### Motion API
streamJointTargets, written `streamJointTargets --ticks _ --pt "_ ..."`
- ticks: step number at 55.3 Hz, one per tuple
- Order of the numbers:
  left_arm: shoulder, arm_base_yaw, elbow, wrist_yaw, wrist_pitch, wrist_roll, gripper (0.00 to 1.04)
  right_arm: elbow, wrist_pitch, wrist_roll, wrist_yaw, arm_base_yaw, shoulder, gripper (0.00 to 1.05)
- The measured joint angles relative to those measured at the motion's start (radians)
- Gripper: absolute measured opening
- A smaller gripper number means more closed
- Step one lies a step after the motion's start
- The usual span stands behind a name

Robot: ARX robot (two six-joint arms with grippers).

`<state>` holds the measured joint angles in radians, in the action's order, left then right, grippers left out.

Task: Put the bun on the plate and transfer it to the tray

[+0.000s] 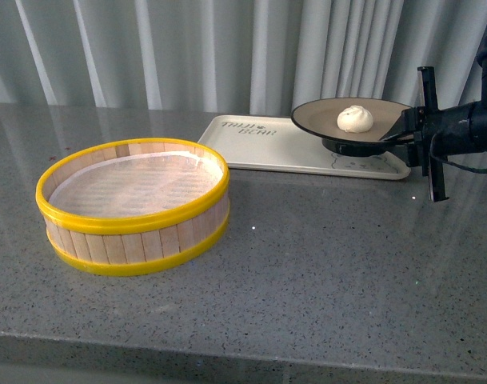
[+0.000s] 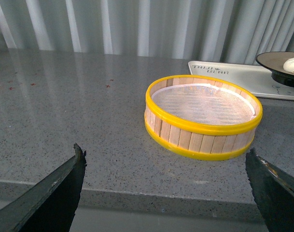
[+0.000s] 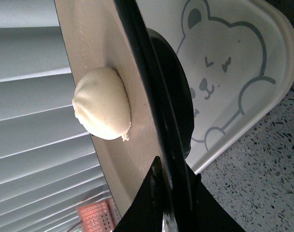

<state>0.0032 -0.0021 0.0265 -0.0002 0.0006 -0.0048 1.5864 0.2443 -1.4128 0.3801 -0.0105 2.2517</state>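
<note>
The white bun [image 1: 355, 118] lies on the taupe plate [image 1: 319, 117] with a black rim. My right gripper [image 1: 405, 128] is shut on the plate's right rim and holds it over the right end of the cream tray [image 1: 251, 148]; whether the plate's foot touches the tray I cannot tell. In the right wrist view the bun [image 3: 102, 103] sits on the plate [image 3: 84, 43], my gripper [image 3: 173, 180] pinches the black rim, and the tray's bear drawing [image 3: 224, 82] lies beneath. My left gripper [image 2: 166, 159] is open and empty above the counter's front edge.
A yellow-rimmed wooden steamer basket [image 1: 133, 204] with a white liner stands front left on the grey speckled counter [image 1: 331, 256]. It also shows in the left wrist view [image 2: 203, 116]. Pale curtains hang behind.
</note>
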Motion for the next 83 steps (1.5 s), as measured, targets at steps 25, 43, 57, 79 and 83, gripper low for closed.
streamJointTargets --ticks 25,43,57,79,83 --pt "0.0 0.0 0.0 0.0 0.0 0.0 0.98 0.074 -0.006 0.0 0.003 0.0 0.071 0.03" --pt "0.0 0.0 0.0 0.0 0.0 0.0 0.98 0.077 -0.012 0.0 0.005 -0.005 0.096 0.03" --pt "0.0 0.0 0.0 0.0 0.0 0.0 0.98 0.078 0.005 0.004 0.014 -0.009 0.095 0.22" --pt "0.0 0.0 0.0 0.0 0.0 0.0 0.98 0.011 0.022 0.002 0.007 0.003 -0.007 0.81" --pt "0.0 0.0 0.0 0.0 0.0 0.0 0.98 -0.026 0.03 -0.002 -0.002 0.01 -0.048 0.94"
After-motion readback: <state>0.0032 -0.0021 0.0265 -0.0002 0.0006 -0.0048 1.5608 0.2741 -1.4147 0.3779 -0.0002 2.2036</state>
